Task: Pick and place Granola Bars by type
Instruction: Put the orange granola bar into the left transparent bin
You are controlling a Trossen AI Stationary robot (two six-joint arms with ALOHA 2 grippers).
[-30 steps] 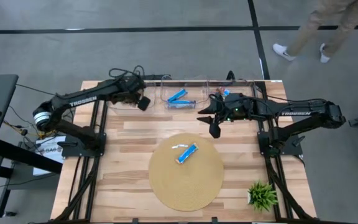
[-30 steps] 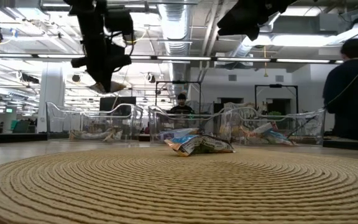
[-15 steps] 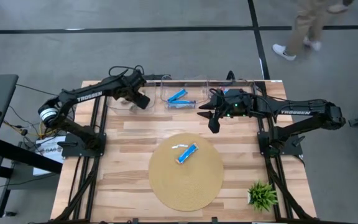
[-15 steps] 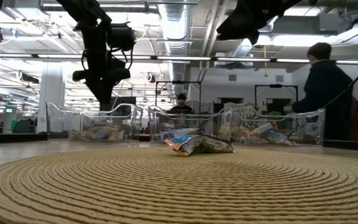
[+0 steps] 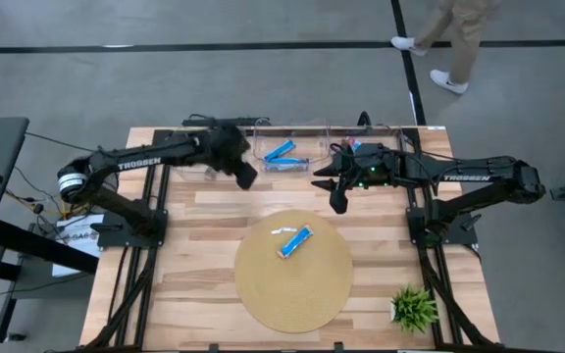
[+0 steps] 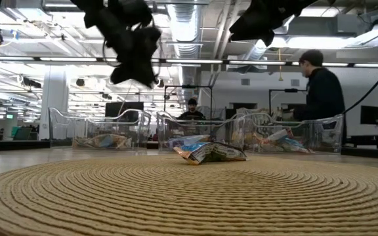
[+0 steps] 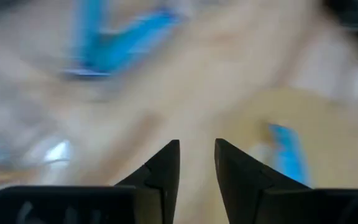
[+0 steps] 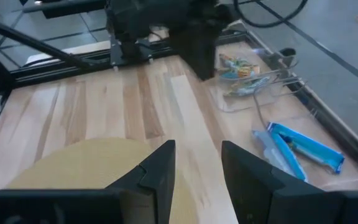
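Left tool: positioned over the bare wood of the counter, just near of the clear bins along the far edge and beside the left end of the middle bin. Its fingers stand slightly apart with nothing between them. The left wrist view is heavily blurred; only blue streaks and a tan patch can be made out past the fingers.

Right tool: suspended above the counter just near of the right bin, off the far-right edge of the round woven mat. Its fingers are apart and empty.

Granola bars:
- One blue-and-white bar lies on the far part of the mat, with a small pale wrapper piece just beside it. In the low view this reads as one crumpled packet, so whether it is one item or two cannot be told.
- Two blue bars lie crossed in the middle bin.
- The left bin holds tan-green bars; in the high view the left arm covers most of this bin.
- The right bin's contents are largely hidden by the right arm in the high view; the low view shows mixed wrappers there, count not determinable.

A person stands in the room beyond the counter.
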